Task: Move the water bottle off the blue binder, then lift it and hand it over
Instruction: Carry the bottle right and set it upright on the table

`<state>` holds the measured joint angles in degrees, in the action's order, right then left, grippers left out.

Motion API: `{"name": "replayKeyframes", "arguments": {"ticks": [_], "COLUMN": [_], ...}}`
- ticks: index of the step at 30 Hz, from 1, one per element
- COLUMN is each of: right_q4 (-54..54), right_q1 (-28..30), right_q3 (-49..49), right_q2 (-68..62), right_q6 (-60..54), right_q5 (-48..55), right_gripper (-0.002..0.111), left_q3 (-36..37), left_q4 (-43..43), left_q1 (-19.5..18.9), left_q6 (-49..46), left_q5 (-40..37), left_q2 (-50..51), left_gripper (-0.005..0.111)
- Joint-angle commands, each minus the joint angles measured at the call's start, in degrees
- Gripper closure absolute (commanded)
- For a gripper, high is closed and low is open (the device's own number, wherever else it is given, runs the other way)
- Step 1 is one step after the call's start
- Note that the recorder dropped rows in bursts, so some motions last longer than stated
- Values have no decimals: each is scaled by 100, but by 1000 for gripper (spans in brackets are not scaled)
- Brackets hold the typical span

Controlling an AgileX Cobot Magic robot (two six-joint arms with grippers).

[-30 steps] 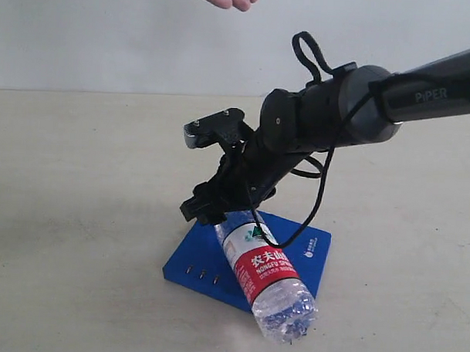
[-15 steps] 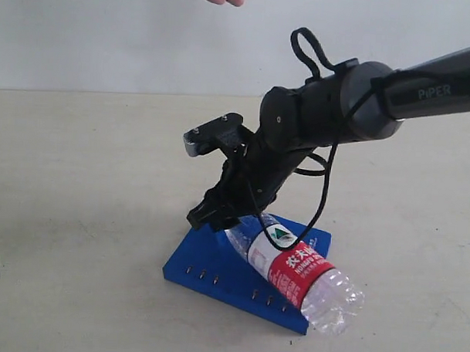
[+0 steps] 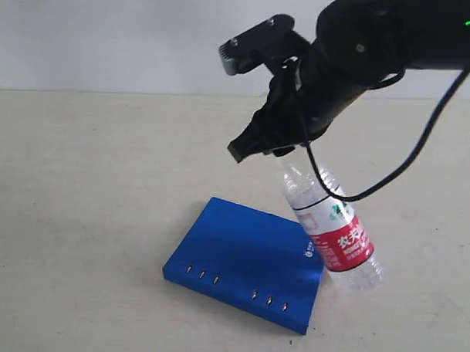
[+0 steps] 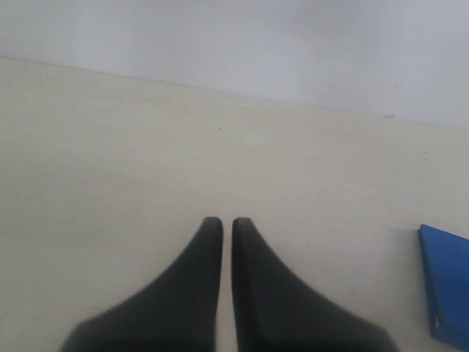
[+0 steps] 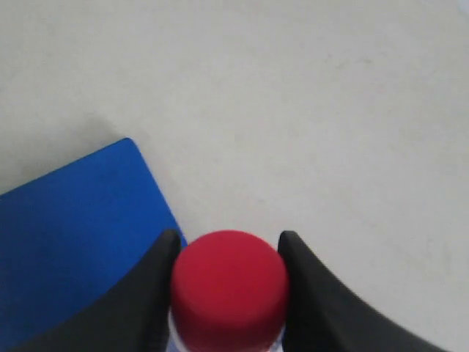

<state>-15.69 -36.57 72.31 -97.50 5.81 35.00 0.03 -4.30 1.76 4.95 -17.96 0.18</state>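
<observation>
Pads point(image 5: 150, 293) of my right gripper point(image 5: 229, 246) clamp the ribbed water bottle's point(image 3: 333, 230) red cap point(image 5: 229, 293), blue binder's point(image 3: 240, 253) three o'clock; left gripper point(image 4: 227, 224) closed.

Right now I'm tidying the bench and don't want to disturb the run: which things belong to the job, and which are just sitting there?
In the job: water bottle, gripped at its cap by the right gripper; blue binder.
Just there: left gripper, shut on nothing; the table.
</observation>
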Motion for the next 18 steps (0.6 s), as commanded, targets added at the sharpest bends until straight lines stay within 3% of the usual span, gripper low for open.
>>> {"name": "replayKeyframes", "arguments": {"ticks": [1,5,12,18], "right_q4": [-814,-1001,-1355,-1428], "right_q1": [132,583,1626,1885], "right_q3": [-328,-790,-1447,-1447], "right_q2": [533,857,1418,1876], "right_q6": [615,787,1089,880], "right_q5": [92,335,-375,-1194], "right_gripper": [108,108,108,108], "left_q3": [-3,-3,-3,-3], "left_q4": [-67,-67,-67,-67], "left_q1": [5,5,5,5], "left_q6": [-10,-10,-10,-10], "left_q5": [35,35,35,35], "left_q2": [-18,-18,-18,-18], "left_gripper": [102,102,102,102]}}
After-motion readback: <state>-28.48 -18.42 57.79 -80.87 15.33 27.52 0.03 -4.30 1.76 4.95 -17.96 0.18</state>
